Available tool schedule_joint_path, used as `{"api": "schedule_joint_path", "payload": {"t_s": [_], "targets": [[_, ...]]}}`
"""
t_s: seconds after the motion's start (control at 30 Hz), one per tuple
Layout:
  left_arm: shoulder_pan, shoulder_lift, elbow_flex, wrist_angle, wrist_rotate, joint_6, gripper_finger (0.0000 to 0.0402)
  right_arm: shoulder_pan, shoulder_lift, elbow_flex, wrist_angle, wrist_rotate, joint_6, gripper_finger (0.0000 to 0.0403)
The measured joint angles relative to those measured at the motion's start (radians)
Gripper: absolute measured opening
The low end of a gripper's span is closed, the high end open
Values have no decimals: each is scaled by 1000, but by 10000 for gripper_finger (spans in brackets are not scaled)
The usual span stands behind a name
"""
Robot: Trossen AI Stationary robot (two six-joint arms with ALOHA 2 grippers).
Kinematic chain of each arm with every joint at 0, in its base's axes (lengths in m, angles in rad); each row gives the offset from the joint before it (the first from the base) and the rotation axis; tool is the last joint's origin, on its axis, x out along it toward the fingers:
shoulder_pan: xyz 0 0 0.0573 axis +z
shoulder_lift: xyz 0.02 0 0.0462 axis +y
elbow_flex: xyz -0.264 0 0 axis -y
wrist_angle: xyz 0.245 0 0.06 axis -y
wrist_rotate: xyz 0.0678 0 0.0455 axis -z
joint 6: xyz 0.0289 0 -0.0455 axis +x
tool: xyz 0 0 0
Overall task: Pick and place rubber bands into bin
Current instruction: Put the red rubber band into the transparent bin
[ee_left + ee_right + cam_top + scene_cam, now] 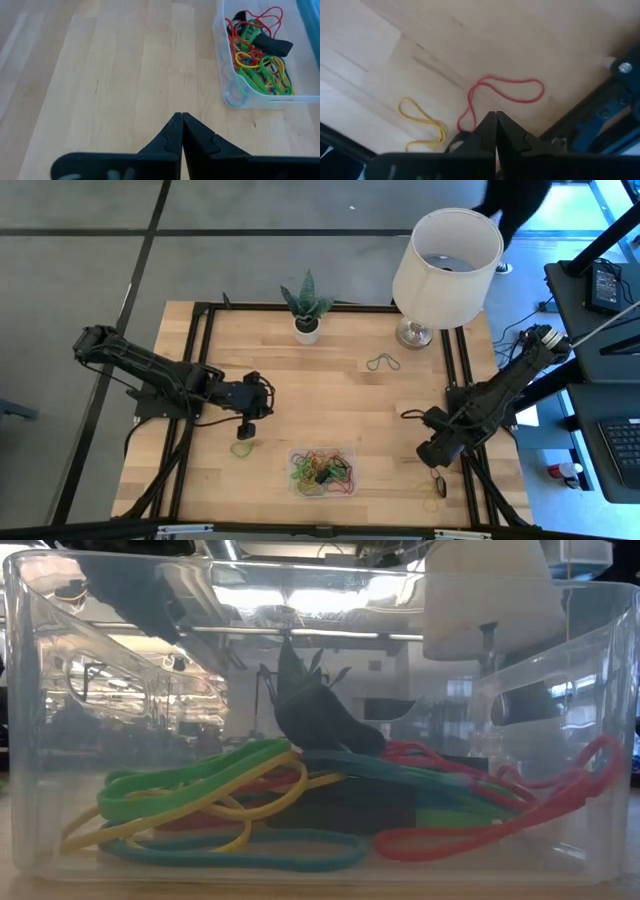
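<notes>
The clear bin stands near the table's front edge and holds a heap of coloured rubber bands. My left gripper hangs shut and empty to the left of the bin, just beyond a green band lying flat on the wood. My right gripper points down, shut and empty, over a red band lying beside a yellow band at the front right. The red band's near end is hidden behind the fingers. A grey band lies farther back.
A small potted plant and a white-shaded lamp stand along the far edge. A black frame rail runs down the table's right side close to my right gripper. Bare wood lies between the arms.
</notes>
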State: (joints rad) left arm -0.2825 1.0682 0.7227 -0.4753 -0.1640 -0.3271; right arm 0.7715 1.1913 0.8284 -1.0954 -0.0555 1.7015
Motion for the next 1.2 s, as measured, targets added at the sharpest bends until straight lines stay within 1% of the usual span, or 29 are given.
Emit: {"api": "schedule_joint_path", "payload": {"t_s": [0.2,0.27,0.43,0.63,0.73,0.83,0.93,1.0,1.07,1.13,1.2], "targets": [[0,0,0,1,1,5,3,14,120,0,48,-14,0,7],[0,0,0,8,1,0,2,20,168,0,72,-25,0,13],[3,-5,0,12,27,15,2,27,279,0,151,-26,0,54],[4,-27,-10,16,25,58,2,27,358,0,228,-27,0,110],[4,-61,-48,34,24,63,2,32,391,0,254,-28,9,123],[4,-97,-87,62,25,60,2,39,416,-9,280,-29,32,125],[4,-132,-125,82,25,48,2,52,424,-53,346,-38,78,123],[4,-152,-143,91,27,37,2,63,422,-77,379,-35,120,111],[4,-165,-148,100,28,45,2,72,421,-84,383,-29,158,87],[4,-181,-160,101,27,73,2,75,419,-83,373,-21,182,52],[13,-188,-171,137,26,94,2,77,412,-73,355,-7,183,16]]}}
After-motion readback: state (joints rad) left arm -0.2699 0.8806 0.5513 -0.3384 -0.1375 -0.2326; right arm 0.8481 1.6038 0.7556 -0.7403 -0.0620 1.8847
